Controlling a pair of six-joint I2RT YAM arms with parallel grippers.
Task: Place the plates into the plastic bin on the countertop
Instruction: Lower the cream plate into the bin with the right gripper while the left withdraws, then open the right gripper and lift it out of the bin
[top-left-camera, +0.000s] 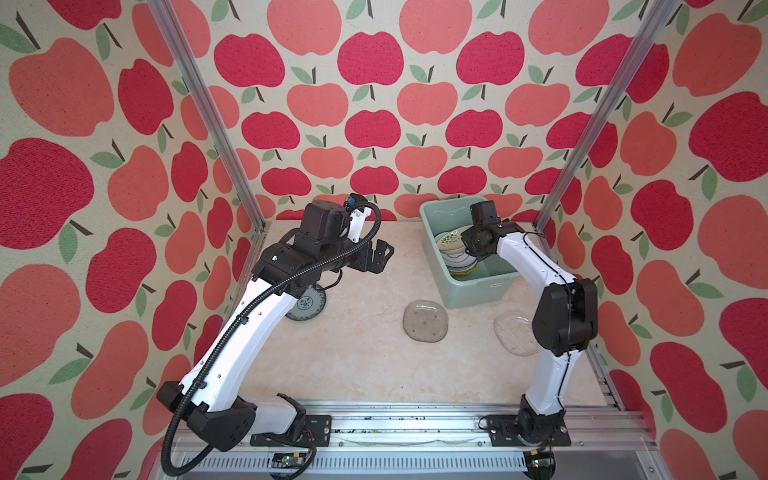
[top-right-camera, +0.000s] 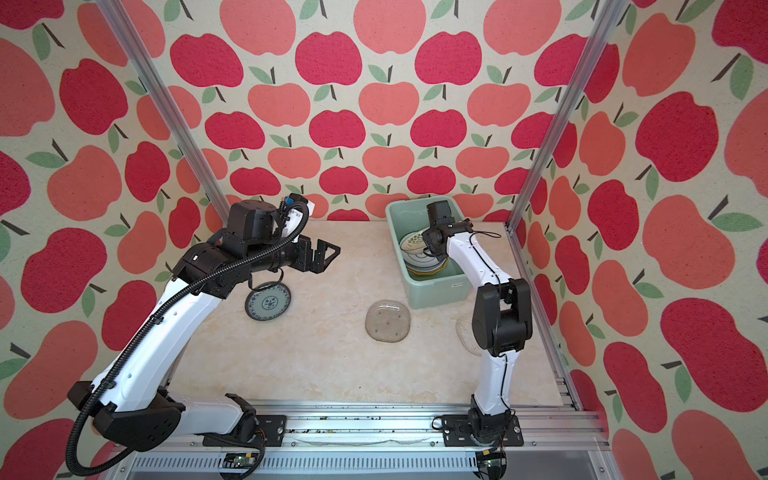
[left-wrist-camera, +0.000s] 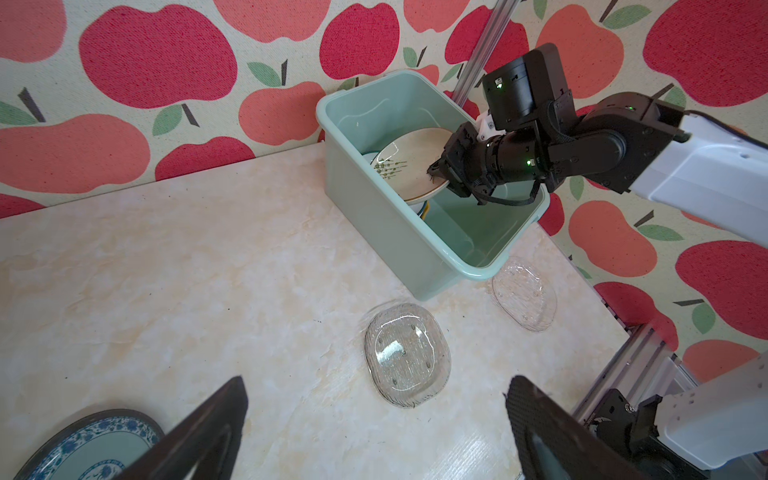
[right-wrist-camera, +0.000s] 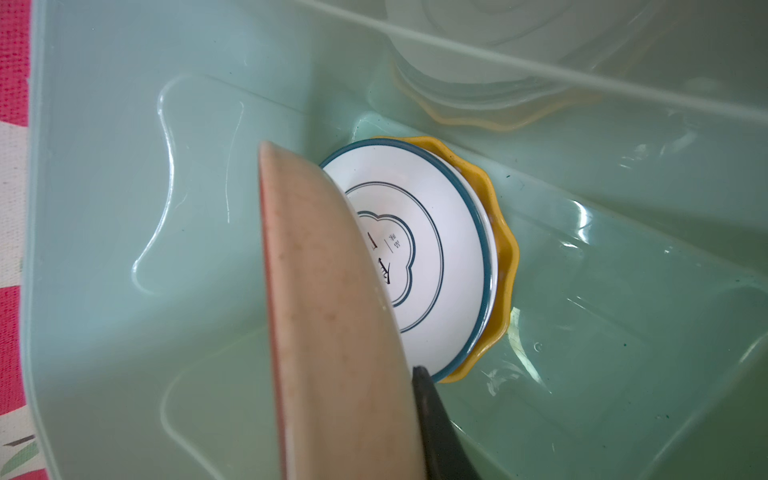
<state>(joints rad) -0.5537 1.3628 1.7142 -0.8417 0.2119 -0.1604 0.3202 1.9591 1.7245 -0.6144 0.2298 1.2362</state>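
Overhead, in both top views the left tool (top-left-camera: 382, 257) hangs above the bench (top-left-camera: 353, 365) with its jaws spread wide and nothing between them. The right tool (top-left-camera: 465, 246) reaches into the plastic bin (top-left-camera: 473, 293) at the far right of the bench, its jaws hidden behind its own wrist. A blue-patterned plate (top-right-camera: 268, 301) lies on the bench under the left arm, a clear glass plate (top-left-camera: 424, 322) lies just in front of the bin, and a second glass plate (top-left-camera: 512, 332) is partly hidden by the right arm's elbow. From the left wrist, the right tool shows clenched on the rim of a cream plate (left-wrist-camera: 409, 166), held tilted over the stack inside the bin; the left tool's own fingers (left-wrist-camera: 199, 436) are cut off at the frame edge. From the right wrist, the cream plate's blurred underside fills the foreground, in front of a white plate (right-wrist-camera: 419, 257) with a dark rim stacked on a yellow scalloped plate (right-wrist-camera: 505, 266); only one finger of the tool shows.
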